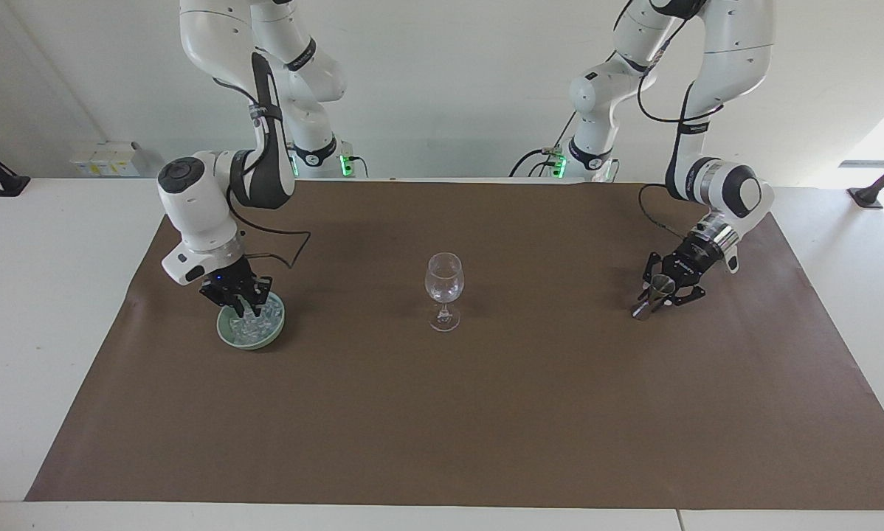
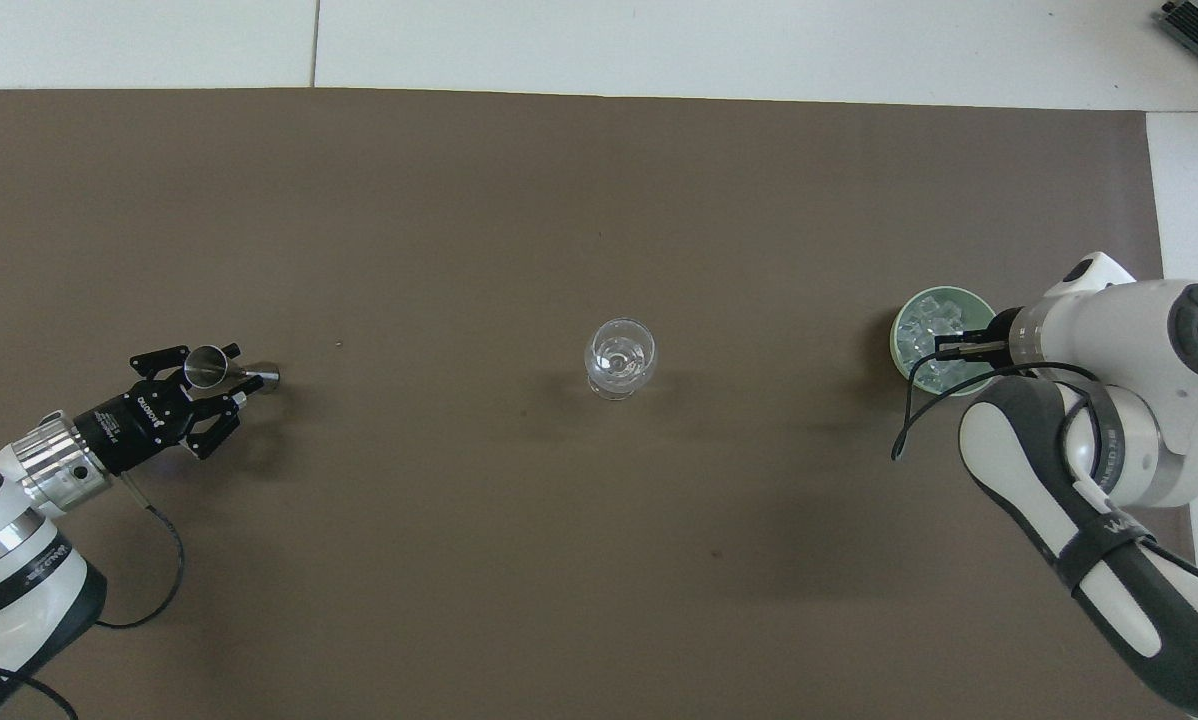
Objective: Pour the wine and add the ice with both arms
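Observation:
An empty-looking clear wine glass stands upright mid-mat, also in the overhead view. A heap of clear ice cubes fills a pale green bowl toward the right arm's end; the ice and bowl also show from overhead. My right gripper is down in the bowl among the ice. My left gripper is opening around a small metal jigger toward the left arm's end, low over the mat. From overhead the jigger stands upright between the gripper's fingers.
A brown mat covers most of the white table. Black cables hang from both wrists. Nothing else stands on the mat.

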